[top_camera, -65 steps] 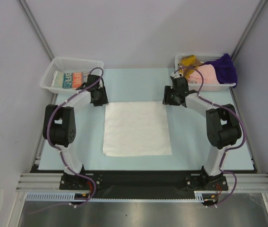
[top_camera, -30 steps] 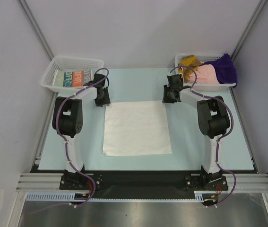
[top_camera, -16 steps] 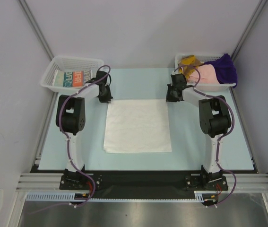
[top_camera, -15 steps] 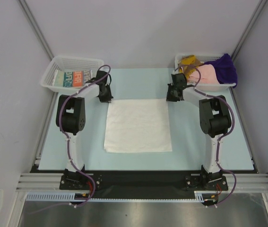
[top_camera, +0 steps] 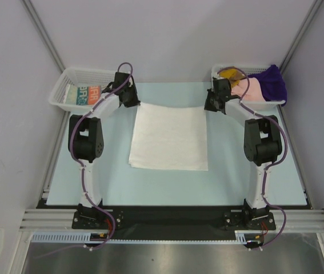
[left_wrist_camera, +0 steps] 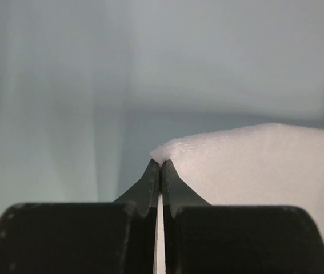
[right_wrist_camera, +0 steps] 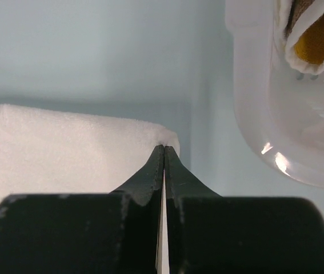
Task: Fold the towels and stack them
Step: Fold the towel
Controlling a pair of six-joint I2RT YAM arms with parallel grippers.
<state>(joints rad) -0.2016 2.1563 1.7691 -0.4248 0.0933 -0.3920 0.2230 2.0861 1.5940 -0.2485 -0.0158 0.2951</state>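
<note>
A plain white towel (top_camera: 170, 137) is spread on the pale blue table, its far edge lifted. My left gripper (top_camera: 134, 103) is shut on the towel's far left corner (left_wrist_camera: 160, 153). My right gripper (top_camera: 207, 106) is shut on the far right corner (right_wrist_camera: 167, 138). More towels fill the right basket (top_camera: 247, 104): pink (top_camera: 252, 88), purple (top_camera: 273, 83) and mustard (top_camera: 229, 73). An orange-teal-white print towel (top_camera: 86, 94) lies in the left basket (top_camera: 59, 91).
The right basket's white mesh wall (right_wrist_camera: 253, 85) stands close to the right of my right gripper. Both arms reach far forward. Grey walls enclose the table on three sides.
Both grippers closed on the white towel's far corners and moved toward the back, dragging the towel farther from the near edge and lifting its far edge.
</note>
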